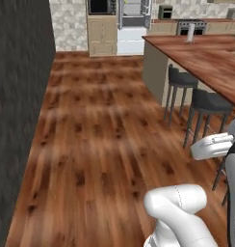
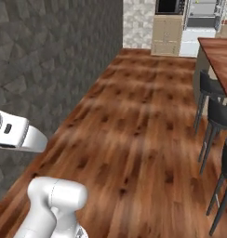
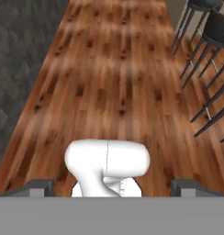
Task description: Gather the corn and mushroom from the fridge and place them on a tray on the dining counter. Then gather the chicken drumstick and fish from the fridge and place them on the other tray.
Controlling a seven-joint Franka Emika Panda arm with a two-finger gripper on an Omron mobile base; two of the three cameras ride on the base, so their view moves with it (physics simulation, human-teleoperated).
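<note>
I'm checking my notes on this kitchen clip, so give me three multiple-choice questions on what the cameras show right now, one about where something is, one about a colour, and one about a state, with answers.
1. Where does the fridge stand?
A. At the far end of the room, past the wooden floor
B. Right beside the robot's base
C. Behind the dark stone wall

2. What colour are the stools at the dining counter?
A. White
B. Dark grey
C. Red

3. How is the gripper?
A. Shut on a corn cob
B. Shut on nothing
C. Open with nothing held

Answers:
1 A, the left base view shows it far off, at the end of the floor.
2 B, their seats and legs are dark against the brown floor.
3 C, the hand view shows the two fingertips far apart with nothing between them.
</note>
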